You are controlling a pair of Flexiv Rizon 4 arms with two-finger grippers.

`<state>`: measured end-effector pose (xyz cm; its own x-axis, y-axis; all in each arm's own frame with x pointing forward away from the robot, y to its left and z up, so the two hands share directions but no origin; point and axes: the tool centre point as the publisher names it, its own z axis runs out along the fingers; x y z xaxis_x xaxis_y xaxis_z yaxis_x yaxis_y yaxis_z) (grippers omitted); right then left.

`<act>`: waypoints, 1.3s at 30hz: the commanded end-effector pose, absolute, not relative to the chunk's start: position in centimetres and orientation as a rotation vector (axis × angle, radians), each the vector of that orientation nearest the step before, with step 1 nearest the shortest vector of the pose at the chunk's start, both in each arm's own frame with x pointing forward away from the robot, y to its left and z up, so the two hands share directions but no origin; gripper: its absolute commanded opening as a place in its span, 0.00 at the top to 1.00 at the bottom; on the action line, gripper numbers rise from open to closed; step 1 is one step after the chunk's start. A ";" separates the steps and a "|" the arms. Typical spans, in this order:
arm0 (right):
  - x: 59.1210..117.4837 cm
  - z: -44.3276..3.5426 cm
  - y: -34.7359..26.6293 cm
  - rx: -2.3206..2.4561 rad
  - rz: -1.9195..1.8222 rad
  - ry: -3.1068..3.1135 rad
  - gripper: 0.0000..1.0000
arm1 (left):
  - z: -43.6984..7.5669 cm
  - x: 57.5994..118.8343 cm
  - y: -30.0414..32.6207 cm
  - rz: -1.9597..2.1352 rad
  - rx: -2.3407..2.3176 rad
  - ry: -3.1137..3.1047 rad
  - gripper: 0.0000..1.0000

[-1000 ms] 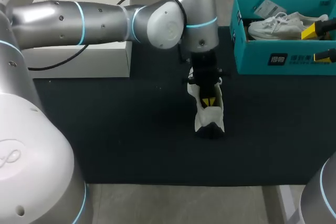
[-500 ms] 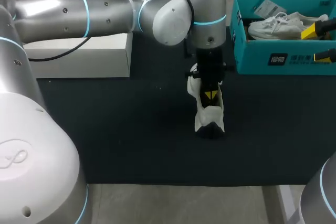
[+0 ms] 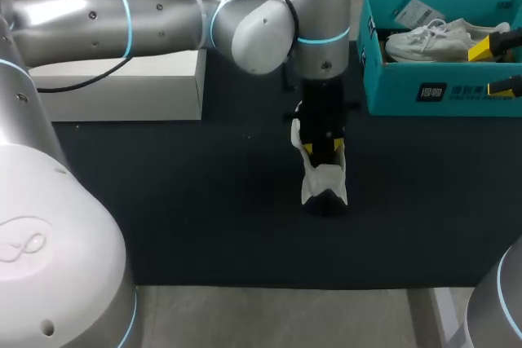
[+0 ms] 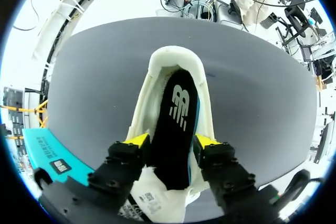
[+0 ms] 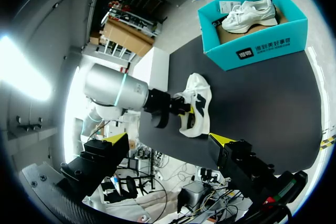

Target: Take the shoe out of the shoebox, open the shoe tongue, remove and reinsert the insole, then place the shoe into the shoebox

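- The shoe (image 3: 325, 178) stood outside the teal shoebox (image 3: 408, 91), on the dark mat (image 3: 204, 201) near its middle, close to the box but apart from it.
- A second shoe (image 3: 424, 38) lay inside the shoebox.
- The black insole (image 4: 178, 124) lay along the shoe's opening. Its near end rode over the folded-out tongue (image 4: 157, 203), so it was judged not fully seated.
- The left gripper (image 4: 172, 141) sat low over the shoe and straddled the insole at mid-length. The yellow tips met the insole's edges so closely that it could not be told whether they pinched it or merely flanked it.
- The right gripper (image 5: 168, 140) hung at the shoebox's right side with its jaws spread wide and nothing between them.
- Handling, as judged: the shoe was light, with a soft upper that would fold under a side squeeze. The padded heel collar looked the firmest place to take hold.
- The insole was judged thin and flexible, likely to buckle if pushed endwise. A pinch across one edge near the heel would suit it better.
- Hidden: in the head view the left wrist covered the shoe's front half. In the left wrist view the gripper body masked the toe and laces, and the insole's underside was not shown.
- In the head view the right gripper was cut off at the edge.
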<state>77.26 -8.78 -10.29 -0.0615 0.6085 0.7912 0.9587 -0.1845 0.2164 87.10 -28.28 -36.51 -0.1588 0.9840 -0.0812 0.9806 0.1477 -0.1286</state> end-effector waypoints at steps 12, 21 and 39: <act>77.2 -10.3 -8.8 -1.810 -1.137 -1.671 0.00 | -35.5 86.8 -27.7 0.241 -2.035 -2.400 0.00; 77.2 -10.3 -8.8 -1.810 -1.137 -1.671 0.00 | -35.2 86.3 -27.9 0.234 -2.062 -2.398 0.00; 77.2 -10.3 -8.8 -1.810 -1.137 -1.671 0.00 | -31.4 91.6 -26.7 0.220 -1.956 -2.579 0.00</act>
<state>77.26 -8.78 -10.29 -0.0615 0.6085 0.7912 0.9587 -0.1845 0.2163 91.42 -27.57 -32.42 -0.2649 0.9514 -0.1573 0.9643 0.2608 -0.0463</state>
